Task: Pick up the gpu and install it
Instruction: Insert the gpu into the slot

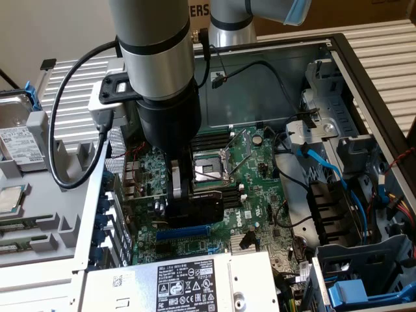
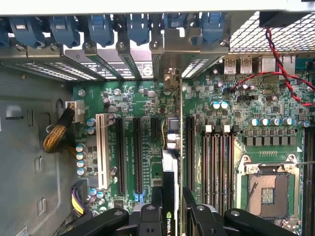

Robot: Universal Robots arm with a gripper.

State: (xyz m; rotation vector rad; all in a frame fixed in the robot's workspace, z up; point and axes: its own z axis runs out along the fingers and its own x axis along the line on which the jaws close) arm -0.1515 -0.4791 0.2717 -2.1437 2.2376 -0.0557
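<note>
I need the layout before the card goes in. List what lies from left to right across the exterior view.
In order: hard drive → black cable loop → pincer gripping the graphics card → blue cable.

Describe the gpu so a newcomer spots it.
Inside the open computer case, find the green motherboard. The gpu is the thin card held on edge in the gripper, near the long black slots. Only it carries a black cover with a logo.
</note>
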